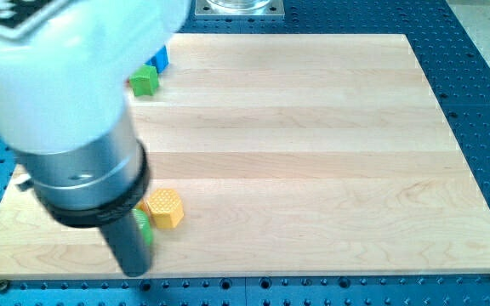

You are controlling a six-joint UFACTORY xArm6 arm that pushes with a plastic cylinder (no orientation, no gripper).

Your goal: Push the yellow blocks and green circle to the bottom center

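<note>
A yellow hexagon block lies on the wooden board near the view's bottom left. A green block, mostly hidden behind the rod, lies just below-left of it; its shape cannot be made out. My tip is at the board's bottom edge, right beside that green block and just below-left of the yellow hexagon. A second green block and a blue block sit near the view's top left, partly hidden by the arm.
The large white and grey arm body covers the view's left part of the board. A blue perforated table surrounds the board. A metal mount shows at the view's top.
</note>
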